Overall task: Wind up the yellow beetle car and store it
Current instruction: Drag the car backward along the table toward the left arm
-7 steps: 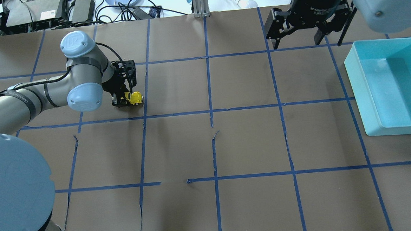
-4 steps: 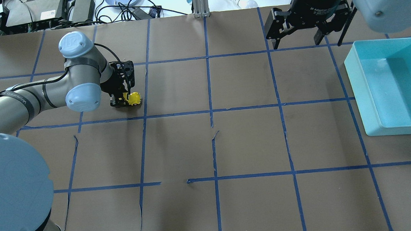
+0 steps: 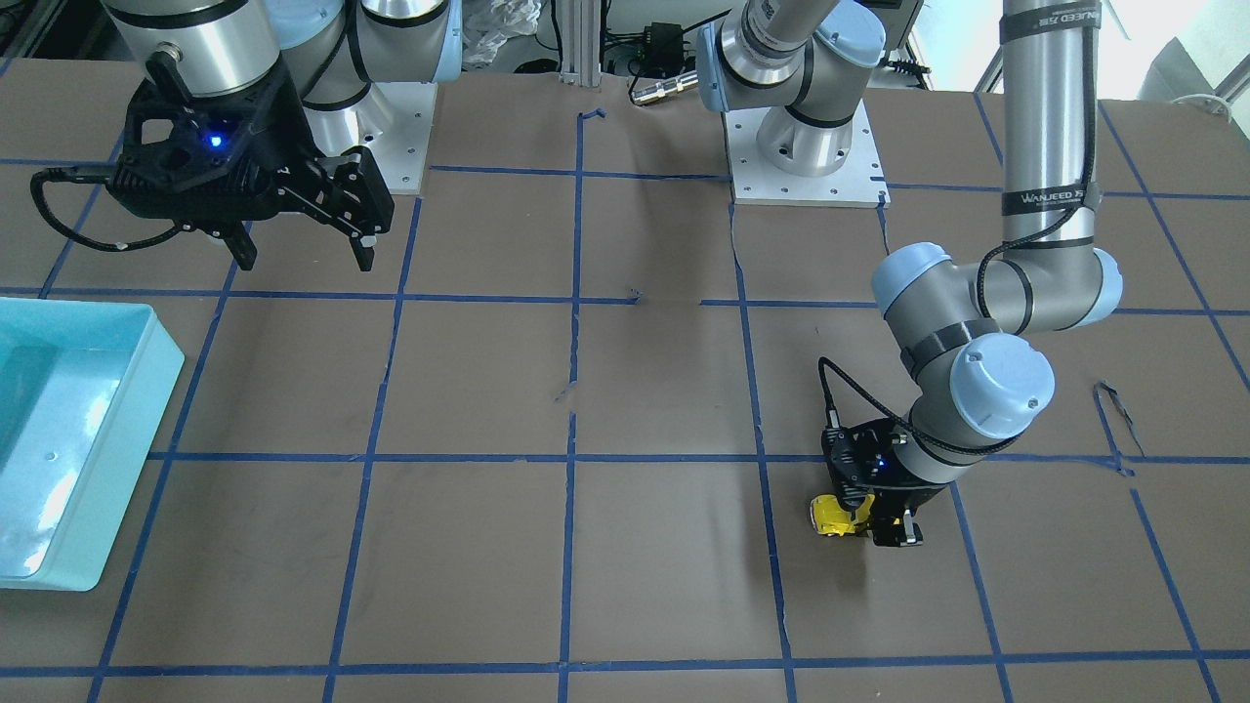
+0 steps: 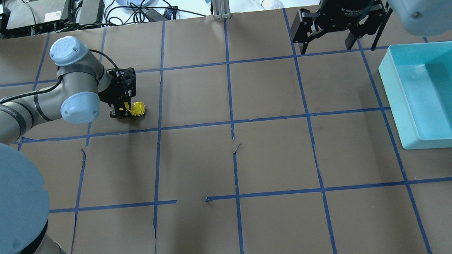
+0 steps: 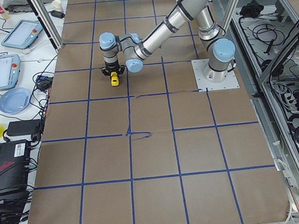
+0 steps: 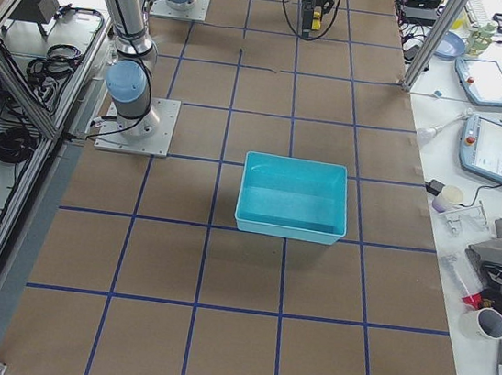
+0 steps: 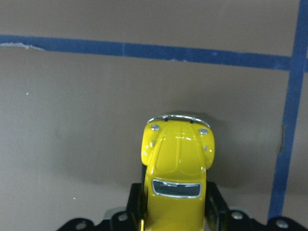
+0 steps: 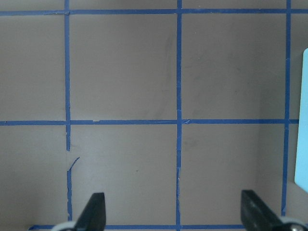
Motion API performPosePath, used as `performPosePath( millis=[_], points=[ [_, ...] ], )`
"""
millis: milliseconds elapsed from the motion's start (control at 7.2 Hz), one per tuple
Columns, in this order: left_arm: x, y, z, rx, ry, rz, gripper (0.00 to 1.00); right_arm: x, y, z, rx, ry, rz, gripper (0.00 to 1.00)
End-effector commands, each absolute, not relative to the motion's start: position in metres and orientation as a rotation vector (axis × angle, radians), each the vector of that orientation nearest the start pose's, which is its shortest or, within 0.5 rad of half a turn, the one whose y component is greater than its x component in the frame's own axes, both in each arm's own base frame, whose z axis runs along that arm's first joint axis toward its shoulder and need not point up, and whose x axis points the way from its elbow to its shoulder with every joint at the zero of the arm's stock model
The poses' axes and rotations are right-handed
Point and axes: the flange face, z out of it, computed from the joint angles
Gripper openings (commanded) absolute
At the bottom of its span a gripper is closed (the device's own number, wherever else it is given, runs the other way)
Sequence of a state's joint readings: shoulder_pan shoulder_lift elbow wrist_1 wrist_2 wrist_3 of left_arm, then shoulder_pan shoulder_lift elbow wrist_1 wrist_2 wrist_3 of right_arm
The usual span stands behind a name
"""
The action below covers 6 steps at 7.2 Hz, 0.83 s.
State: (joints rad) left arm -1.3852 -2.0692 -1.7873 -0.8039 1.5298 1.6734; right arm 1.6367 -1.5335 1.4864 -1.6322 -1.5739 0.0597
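At the left, the left arm (image 4: 24, 110), one of two, reads "WANJEED" on its sleeve and "UR" on a joint cap. Its left gripper (image 4: 123, 110) has its jaws narrowed on the rear of the single yellow beetle car (image 4: 137, 108), which sits on the table (image 4: 274, 155), brown paper gridded with blue tape. Farther right, the right gripper (image 4: 336, 47), marked "Adaptive", hangs with jaws spread wide, holding nothing, and one teal bin (image 4: 398, 102) lies at the far right, with a cable-strewn workbench (image 5: 14, 106) alongside the table.
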Motion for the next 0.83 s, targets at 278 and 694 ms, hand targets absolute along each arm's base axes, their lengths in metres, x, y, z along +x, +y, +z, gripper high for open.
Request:
performPosePath(
  millis=[278, 694],
  points=[
    [-0.004, -0.619, 0.181, 2.136, 2.31, -0.136, 0.1, 0.167, -0.507, 0.518, -0.009, 3.133, -0.171, 1.0],
    [0.027, -0.618, 0.182, 2.141, 2.297, -0.143, 0.11, 0.167, -0.507, 0.518, -0.009, 3.133, -0.171, 1.0]
  ],
)
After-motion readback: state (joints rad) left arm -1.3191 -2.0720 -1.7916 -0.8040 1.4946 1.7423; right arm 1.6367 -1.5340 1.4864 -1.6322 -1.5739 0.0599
